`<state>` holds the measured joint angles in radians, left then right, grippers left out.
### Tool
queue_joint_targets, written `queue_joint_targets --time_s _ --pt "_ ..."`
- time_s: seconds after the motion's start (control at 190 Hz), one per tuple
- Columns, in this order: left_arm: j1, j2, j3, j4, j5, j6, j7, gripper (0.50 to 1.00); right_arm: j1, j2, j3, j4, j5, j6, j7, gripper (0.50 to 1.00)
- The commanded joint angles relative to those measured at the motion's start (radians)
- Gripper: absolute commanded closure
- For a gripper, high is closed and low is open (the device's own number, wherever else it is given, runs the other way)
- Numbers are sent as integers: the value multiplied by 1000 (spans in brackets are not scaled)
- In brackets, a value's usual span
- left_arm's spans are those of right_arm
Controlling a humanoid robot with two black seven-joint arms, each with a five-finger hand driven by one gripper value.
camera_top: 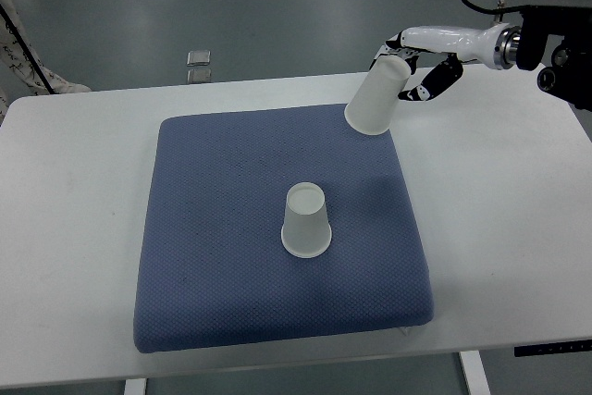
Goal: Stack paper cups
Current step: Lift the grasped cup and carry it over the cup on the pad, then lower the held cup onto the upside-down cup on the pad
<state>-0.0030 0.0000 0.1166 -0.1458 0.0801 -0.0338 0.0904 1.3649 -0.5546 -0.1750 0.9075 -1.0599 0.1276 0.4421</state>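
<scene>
A white paper cup stands upside down near the middle of the blue pad. My right hand comes in from the upper right and is shut on a second white paper cup. It holds that cup tilted, mouth pointing down and left, in the air above the pad's far right corner. The held cup is well apart from the standing cup, up and to its right. The left arm does not show.
The blue pad lies on a white table. Beyond the table's far edge is grey floor with two small metal plates. A patterned cloth shows at the upper left edge.
</scene>
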Motion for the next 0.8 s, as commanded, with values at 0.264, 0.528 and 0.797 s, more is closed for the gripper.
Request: queue_joint_targets --time_s 0.264,0.528,0.797 --pt "0 0 0 0 0 0 0 500 160 -99 -4 363 -169 1 44 983" --pt "-2 0 0 0 0 0 0 500 255 -81 -70 441 -227 15 46 979" --pt "0 0 0 0 1 0 0 500 275 -25 -116 453 -282 15 44 979"
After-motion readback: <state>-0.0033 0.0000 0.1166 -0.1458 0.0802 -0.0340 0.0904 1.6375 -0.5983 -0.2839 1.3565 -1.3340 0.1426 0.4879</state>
